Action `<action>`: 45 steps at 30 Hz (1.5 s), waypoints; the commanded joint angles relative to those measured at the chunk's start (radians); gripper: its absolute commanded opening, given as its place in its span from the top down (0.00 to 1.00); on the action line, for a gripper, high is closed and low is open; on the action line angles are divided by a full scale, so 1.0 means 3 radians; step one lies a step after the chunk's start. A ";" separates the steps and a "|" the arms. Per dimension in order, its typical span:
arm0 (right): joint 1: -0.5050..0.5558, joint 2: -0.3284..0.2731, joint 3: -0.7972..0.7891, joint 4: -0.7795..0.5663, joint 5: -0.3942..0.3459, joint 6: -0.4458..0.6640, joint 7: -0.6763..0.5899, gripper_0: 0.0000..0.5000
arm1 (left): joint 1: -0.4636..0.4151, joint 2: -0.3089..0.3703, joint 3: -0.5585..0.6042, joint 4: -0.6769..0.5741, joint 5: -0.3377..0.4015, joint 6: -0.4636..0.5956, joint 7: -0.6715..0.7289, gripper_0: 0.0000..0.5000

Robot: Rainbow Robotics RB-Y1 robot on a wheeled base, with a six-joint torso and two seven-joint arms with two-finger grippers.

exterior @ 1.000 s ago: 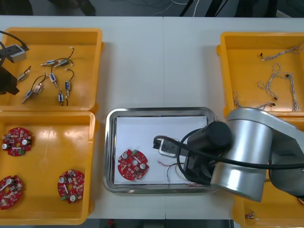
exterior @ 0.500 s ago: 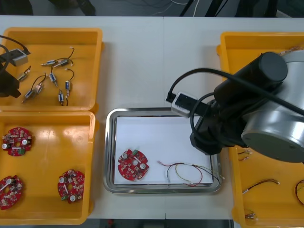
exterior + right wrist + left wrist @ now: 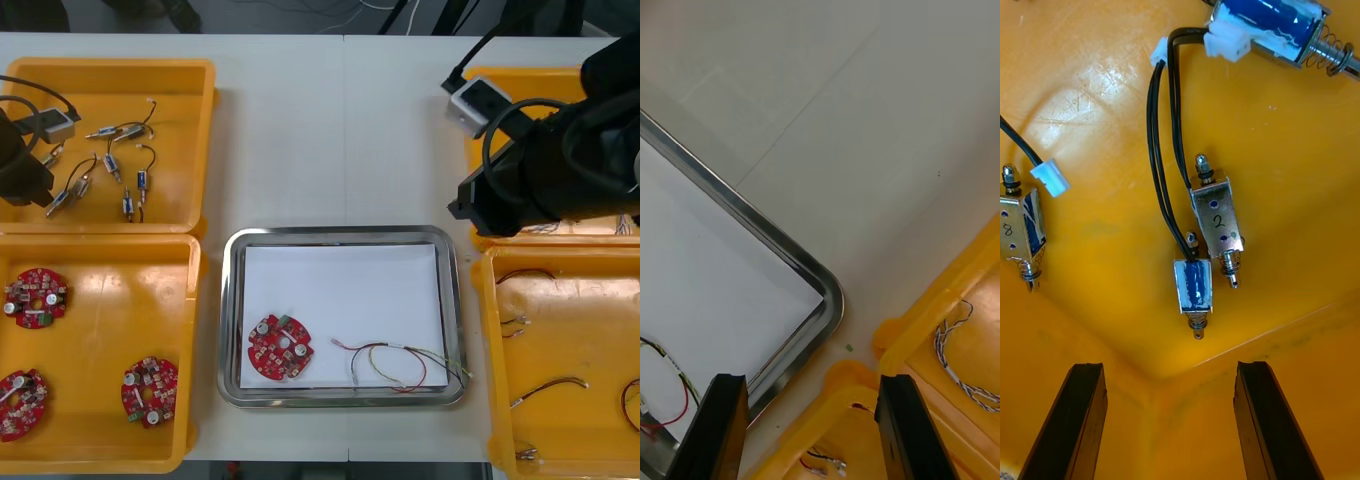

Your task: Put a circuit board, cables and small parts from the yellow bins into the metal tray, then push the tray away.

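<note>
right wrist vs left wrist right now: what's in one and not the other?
Right wrist, not left wrist: a corner of the metal tray, white inside, with the red and yellow cable lying in it, bare table, and a twisted blue and white cable in a right-side bin.
Left wrist, not right wrist: small metal parts with black cables on the floor of a left-side bin.
Both: yellow bin plastic, and that arm's own gripper open on nothing, the right gripper by the tray corner, the left gripper over the parts.
</note>
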 commanded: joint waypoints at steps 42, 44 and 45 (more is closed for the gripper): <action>-0.0103 -0.0036 -0.0638 0.0974 0.0328 0.0010 -0.0428 0.00 | -0.0155 -0.0166 -0.0325 0.0361 -0.0070 -0.0560 -0.0016 0.00; -0.0144 -0.0036 -0.0664 0.1061 0.0343 0.0010 -0.0438 0.00 | -0.0150 -0.0166 -0.0325 0.0361 -0.0065 -0.0560 -0.0011 0.00; -0.0164 -0.0036 -0.0689 0.1107 0.0359 0.0010 -0.0438 0.00 | -0.0150 -0.0166 -0.0325 0.0361 -0.0065 -0.0560 -0.0016 0.00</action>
